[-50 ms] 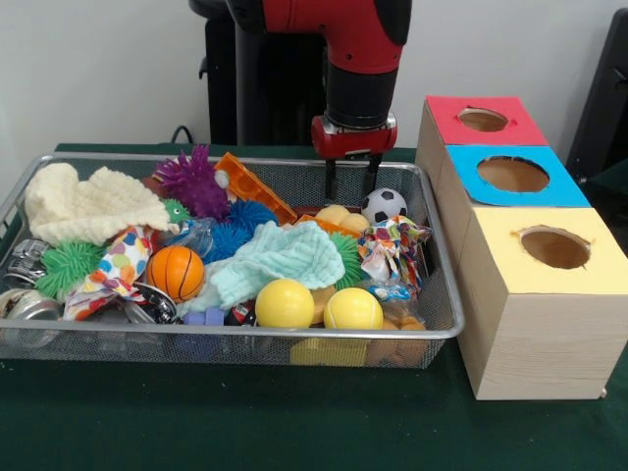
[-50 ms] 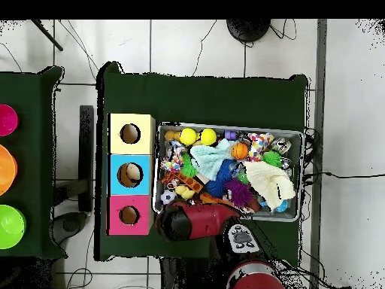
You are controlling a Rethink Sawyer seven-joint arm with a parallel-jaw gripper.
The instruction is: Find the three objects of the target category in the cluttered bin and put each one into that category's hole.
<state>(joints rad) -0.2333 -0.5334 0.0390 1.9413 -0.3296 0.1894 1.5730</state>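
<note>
In the front view you see a wire mesh bin [image 1: 440, 324] on a dark green table [image 1: 245, 422], packed with toys and cloths. At its left end lies a cream knitted cloth [image 1: 83, 201], with a green spiky ball [image 1: 64, 265] below it and shiny metal pieces at the near left corner. Next comes a polka-dot cloth [image 1: 123, 260], then a small orange basketball [image 1: 176, 272]. Behind these sits a purple spiky ball [image 1: 192, 182], with an orange plastic piece [image 1: 253, 186] leaning against the far wall. A pale mint cloth [image 1: 280, 255] is draped across the middle. At the near edge two yellow balls [image 1: 285, 303] lie side by side, close but not clearly touching.

Your claw [image 1: 351, 182] hangs just inside the far wall of the bin, right of centre. Its two dark fingers point straight down with a wide gap between them; they hold nothing and touch nothing. Directly below and slightly right sits a small soccer ball [image 1: 384, 204], and beside it a bright patterned cloth [image 1: 392, 245].

To the right of the bin stand three wooden boxes in a row, each with a round hole on top: a red box [image 1: 486, 120] farthest back, a blue box [image 1: 510, 175] in the middle, and a yellow box [image 1: 549, 250] nearest.
</note>
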